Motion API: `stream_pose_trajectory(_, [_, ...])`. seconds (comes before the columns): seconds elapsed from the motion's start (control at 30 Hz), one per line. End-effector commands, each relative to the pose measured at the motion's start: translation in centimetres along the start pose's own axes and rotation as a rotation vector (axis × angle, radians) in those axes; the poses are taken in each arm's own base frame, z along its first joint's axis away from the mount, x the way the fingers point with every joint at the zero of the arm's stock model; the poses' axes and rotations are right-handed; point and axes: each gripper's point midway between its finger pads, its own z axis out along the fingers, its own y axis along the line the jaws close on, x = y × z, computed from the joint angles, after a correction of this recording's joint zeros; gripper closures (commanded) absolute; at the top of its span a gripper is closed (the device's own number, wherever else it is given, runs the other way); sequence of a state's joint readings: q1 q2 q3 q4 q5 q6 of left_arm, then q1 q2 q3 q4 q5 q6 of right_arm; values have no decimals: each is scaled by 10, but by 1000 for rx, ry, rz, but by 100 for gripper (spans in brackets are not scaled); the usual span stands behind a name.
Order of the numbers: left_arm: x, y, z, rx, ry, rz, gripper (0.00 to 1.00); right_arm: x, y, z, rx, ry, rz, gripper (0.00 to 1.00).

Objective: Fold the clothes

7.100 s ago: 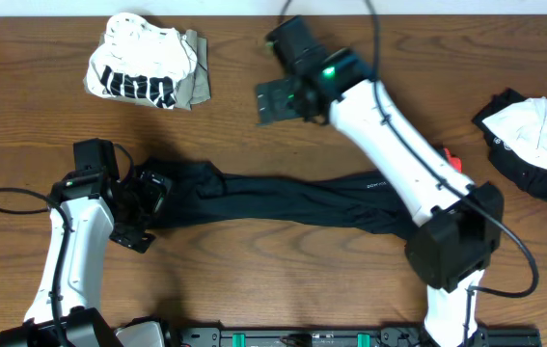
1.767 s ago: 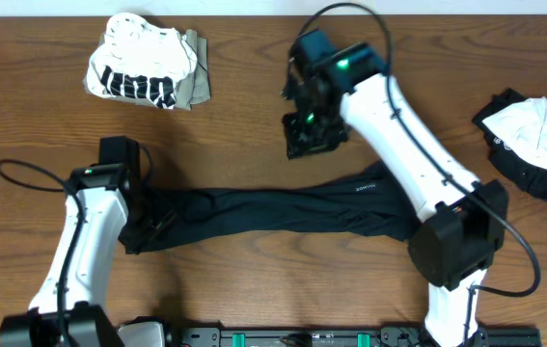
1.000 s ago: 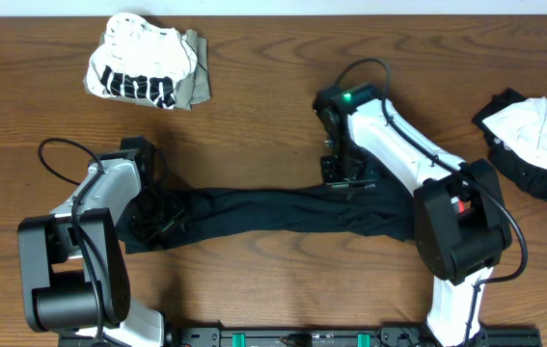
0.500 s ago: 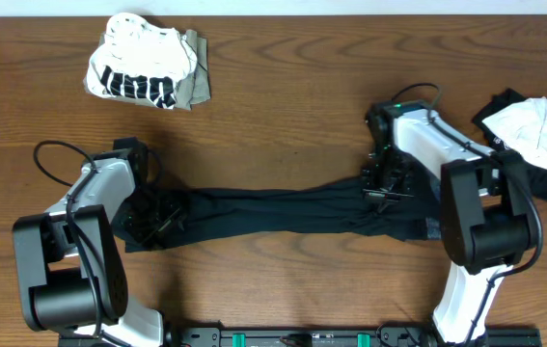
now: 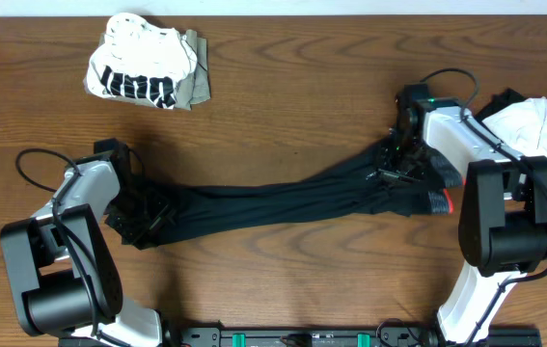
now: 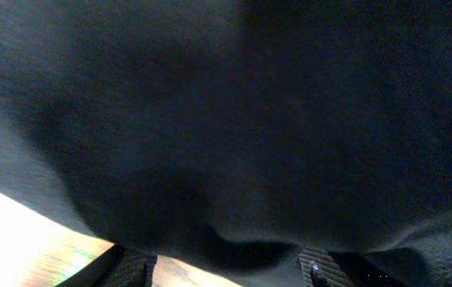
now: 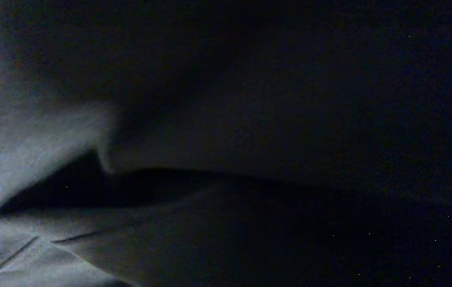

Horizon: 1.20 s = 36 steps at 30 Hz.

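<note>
trousers [image 5: 254, 200] across middle, open table [image 5: 292, 106] beyond

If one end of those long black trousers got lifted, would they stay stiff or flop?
Probably floppy: the black trousers lie in soft, wrinkled folds across the table, so they should sag and drape. Likely light, since the cloth looks thin. Pushed, they would probably bunch up rather than slide whole.

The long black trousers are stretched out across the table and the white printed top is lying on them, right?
No. The white printed top lies apart from the black trousers, on bare table at the upper left of the overhead view. The trousers are indeed stretched out.
</note>
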<state>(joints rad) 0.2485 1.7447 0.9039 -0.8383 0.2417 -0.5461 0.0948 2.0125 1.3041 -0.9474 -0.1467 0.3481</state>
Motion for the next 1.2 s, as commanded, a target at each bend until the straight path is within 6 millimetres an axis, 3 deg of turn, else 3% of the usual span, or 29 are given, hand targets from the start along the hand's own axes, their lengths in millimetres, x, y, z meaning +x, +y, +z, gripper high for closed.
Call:
stream_pose_trajectory(0.0, [-31,27,7,-111,-105,-31,41,-18,-40,11,128,-50,52,90])
stream_pose_trajectory(0.2, [-45,24,1,-70,-140,-81,40,-30,-53,8,154,-100,122,90])
stream_pose_trajectory(0.47, [-58,12,-38,-59,-150,-86,40,-39,-48,-3,139,-129,166,90])
stream_pose_trajectory(0.53, [-59,10,-47,-60,-149,-86,40,-43,-46,-11,133,-145,173,89])
stream_pose_trajectory(0.6, [-61,7,-54,-57,-154,-86,28,-48,-46,-21,144,-169,190,89])
stream_pose_trajectory(0.8, [-60,5,-70,-62,-146,-86,28,-58,-40,-65,141,-225,183,89])
stream_pose_trajectory(1.0, [-33,-2,-80,-24,-59,-18,28,-52,-24,-104,102,-264,109,86])
stream_pose_trajectory(1.07, [-17,-11,-83,12,-14,58,28,-47,-14,-105,74,-250,44,81])
stream_pose_trajectory(1.17, [7,-28,-83,42,25,194,28,-37,5,-98,6,-203,-75,82])
